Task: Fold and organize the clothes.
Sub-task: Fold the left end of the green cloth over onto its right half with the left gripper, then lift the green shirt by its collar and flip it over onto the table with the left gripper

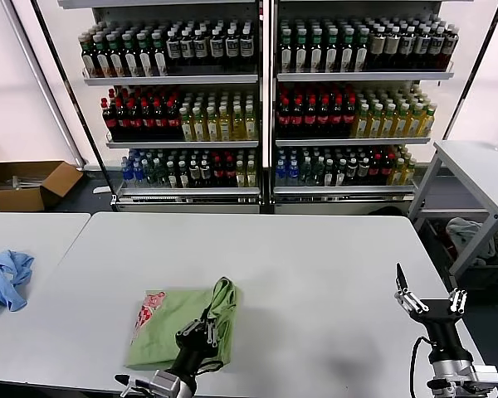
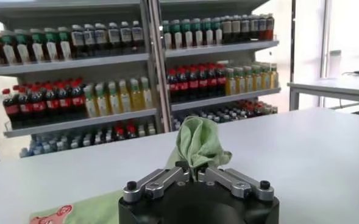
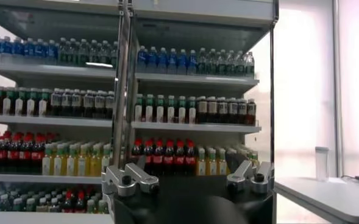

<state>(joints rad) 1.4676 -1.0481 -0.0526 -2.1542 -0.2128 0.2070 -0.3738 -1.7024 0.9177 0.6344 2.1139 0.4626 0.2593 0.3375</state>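
Observation:
The light green polo shirt (image 1: 170, 327) lies partly folded on the white table (image 1: 315, 265), near its front left, with the red-and-white print (image 1: 150, 308) facing up. My left gripper (image 1: 204, 327) is shut on a bunched fold of the shirt's right side and holds it raised above the rest. In the left wrist view the green cloth (image 2: 197, 141) stands up out of the closed left gripper (image 2: 193, 173). My right gripper (image 1: 429, 300) is open and empty above the table's front right corner. In its own view the right gripper (image 3: 188, 179) faces the shelves.
A light blue cloth (image 1: 4, 279) lies on the neighbouring table at the left. Shelves of drink bottles (image 1: 257, 99) stand behind the table. A cardboard box (image 1: 25, 184) sits on the floor at the far left. Another grey table (image 1: 481, 166) stands at the right.

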